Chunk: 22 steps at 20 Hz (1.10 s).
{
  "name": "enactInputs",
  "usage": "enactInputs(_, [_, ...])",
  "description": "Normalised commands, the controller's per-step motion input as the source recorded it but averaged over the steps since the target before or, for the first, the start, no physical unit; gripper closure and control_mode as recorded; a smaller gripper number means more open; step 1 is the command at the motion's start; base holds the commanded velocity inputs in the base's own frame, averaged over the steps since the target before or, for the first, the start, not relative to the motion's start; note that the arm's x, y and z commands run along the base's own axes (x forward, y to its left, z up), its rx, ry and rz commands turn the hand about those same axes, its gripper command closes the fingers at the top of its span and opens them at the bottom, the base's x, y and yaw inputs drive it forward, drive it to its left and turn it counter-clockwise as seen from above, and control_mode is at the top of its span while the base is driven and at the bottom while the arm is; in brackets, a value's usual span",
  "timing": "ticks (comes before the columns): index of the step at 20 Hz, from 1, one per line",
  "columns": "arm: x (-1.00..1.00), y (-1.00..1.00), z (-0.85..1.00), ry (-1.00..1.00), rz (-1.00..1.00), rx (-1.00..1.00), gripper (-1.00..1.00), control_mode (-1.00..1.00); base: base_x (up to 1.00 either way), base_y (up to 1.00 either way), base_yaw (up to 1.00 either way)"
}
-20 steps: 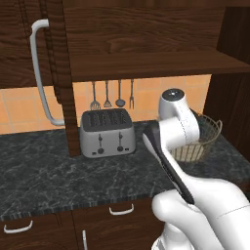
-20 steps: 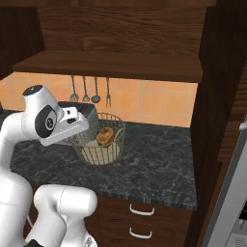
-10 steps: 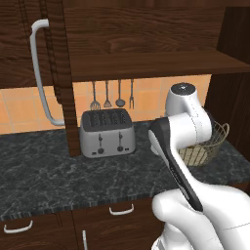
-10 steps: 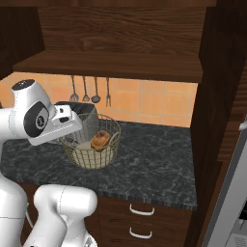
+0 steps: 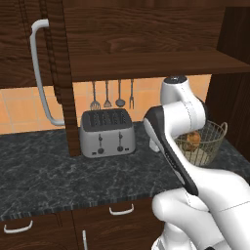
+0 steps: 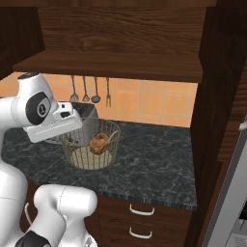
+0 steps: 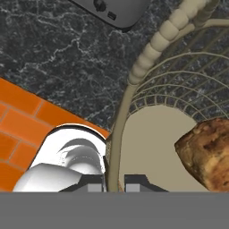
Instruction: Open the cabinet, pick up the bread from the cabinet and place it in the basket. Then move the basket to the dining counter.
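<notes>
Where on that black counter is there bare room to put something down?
Bare stretches: in front of the toaster toward the counter's front edge, and right of the basket up to the dark cabinet side. It is crowded around the basket, where the pincer straddles its rim near the bread.

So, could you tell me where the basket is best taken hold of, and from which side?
By its rim, from above. The basket is an open bowl of thin wire, so the gripper can straddle the wall, one finger inside and one outside. The hand view shows the wall between the fingertips. I would choose the side away from the bread, nearer the toaster.
</notes>
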Motion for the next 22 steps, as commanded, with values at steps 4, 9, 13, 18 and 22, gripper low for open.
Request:
enactInputs(4, [0.0, 0.0, 0.0, 0.0, 0.0, 0.0, 1.0, -1.0, 0.0, 0.0, 0.0])
enactInputs(9, [-0.09, 0.09, 0.0, 0.0, 0.03, 0.0, 1.0, 1.0, -0.28, 0.09, 0.03])
enactInputs(13, [0.0, 0.0, 0.0, 0.0, 0.0, 0.0, 1.0, 1.0, -0.8, 0.32, 0.04])
enactInputs(18, [0.0, 0.0, 0.0, 0.0, 0.0, 0.0, 1.0, 1.0, -1.0, 0.35, 0.11])
enactInputs(22, [0.0, 0.0, 0.0, 0.0, 0.0, 0.0, 1.0, 1.0, -0.93, 0.48, 0.39])
